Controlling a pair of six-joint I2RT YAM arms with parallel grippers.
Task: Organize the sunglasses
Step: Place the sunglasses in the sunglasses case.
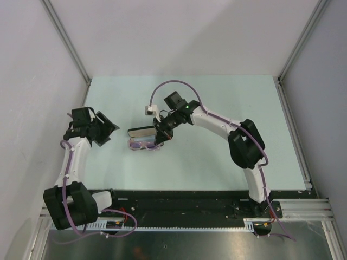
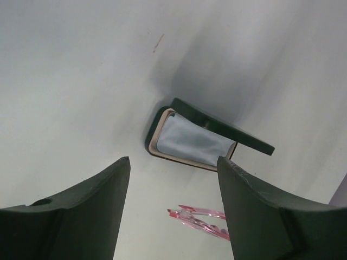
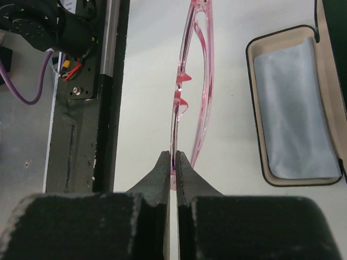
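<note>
Right gripper pinches sunglasses; cloth inside open case.

Pale green table — 1 open black case lies on it, sunglasses held in the air.

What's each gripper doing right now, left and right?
Left gripper: open, holding nothing.
Right gripper: shut on the thin translucent pink-framed sunglasses.
</note>
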